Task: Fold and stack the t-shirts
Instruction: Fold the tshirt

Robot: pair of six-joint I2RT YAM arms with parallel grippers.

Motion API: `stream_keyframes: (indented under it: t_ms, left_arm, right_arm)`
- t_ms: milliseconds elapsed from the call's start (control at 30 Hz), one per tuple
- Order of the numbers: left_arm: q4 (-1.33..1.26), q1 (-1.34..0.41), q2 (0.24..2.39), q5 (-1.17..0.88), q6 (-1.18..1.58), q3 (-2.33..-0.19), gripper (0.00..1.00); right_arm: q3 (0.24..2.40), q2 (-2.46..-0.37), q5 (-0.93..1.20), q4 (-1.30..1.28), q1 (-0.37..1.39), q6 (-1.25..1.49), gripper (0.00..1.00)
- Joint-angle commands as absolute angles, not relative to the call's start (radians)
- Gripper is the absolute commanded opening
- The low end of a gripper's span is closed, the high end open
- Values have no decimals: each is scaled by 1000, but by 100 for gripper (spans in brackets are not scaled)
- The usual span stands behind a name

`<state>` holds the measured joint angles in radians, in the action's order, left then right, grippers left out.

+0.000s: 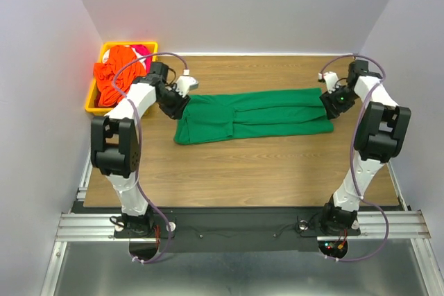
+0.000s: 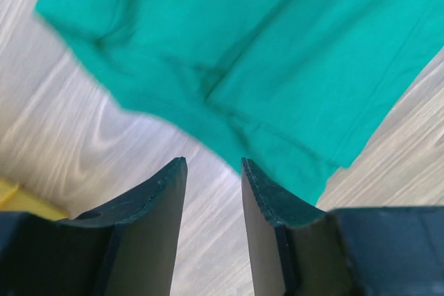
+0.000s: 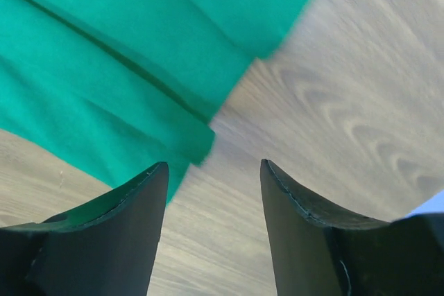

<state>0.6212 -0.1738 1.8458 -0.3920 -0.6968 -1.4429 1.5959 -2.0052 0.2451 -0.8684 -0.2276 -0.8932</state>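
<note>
A green t-shirt [image 1: 253, 117] lies in a long band mid-frame on the desk [image 1: 243, 171]. The left gripper [image 2: 213, 164] and right gripper [image 3: 214, 166] hover at its ends, jaws apart, empty.

Green shirt [image 2: 243, 46] cut off by top edge, both wrist views. Pink shirt [image 1: 141, 50] mostly hidden under orange shirt [image 1: 111, 75].

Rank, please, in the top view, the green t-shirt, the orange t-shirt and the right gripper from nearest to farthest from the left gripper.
1. green t-shirt, right beside the left gripper.
2. orange t-shirt, in the bin at far left.
3. right gripper, at the shirt's opposite end.
</note>
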Motion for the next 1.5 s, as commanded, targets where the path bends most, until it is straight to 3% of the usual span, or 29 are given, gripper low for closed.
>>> stream_keyframes:
  t_ms: [0,200,467,567,667,833,933,1167,1200,1333,1467]
  left_arm:
    - [632,-140,1703,-448,-678,-1352,49]
    - [585,-135,1631,-482,-669,-1186,49]
    - [538,-135,1674,-543,-618,-1121,49]
    - [525,-135,1683,-551,-618,-1088,48]
    - [514,-135,1687,-552,-617,-1062,40]
    - [518,-135,1694,-554,-618,-1034,3]
    - [535,-133,1680,-540,-632,-1008,0]
    - [590,-132,1572,-519,-678,-963,0]
    - [607,-132,1565,-514,-677,-971,1]
    - [637,-136,1482,-505,-690,-1034,34]
    - [675,-176,1457,-506,-689,-1089,40]
  right_arm:
    - [1634,-1937,324,-937,-305,-790,61]
    - [1560,-1956,426,-974,-353,-674,58]
    - [1531,-2017,508,-962,-367,-586,55]
    - [1528,-2037,496,-954,-367,-577,49]
    - [1516,-2042,460,-934,-374,-569,38]
    - [1508,-2049,413,-925,-388,-575,10]
    - [1488,-2023,379,-928,-393,-594,0]
    - [1373,-1905,336,-948,-394,-676,1]
    - [1376,-1896,334,-956,-396,-680,10]
    - [1402,-1845,334,-969,-397,-684,46]
    - [1466,-1815,403,-979,-394,-663,46]
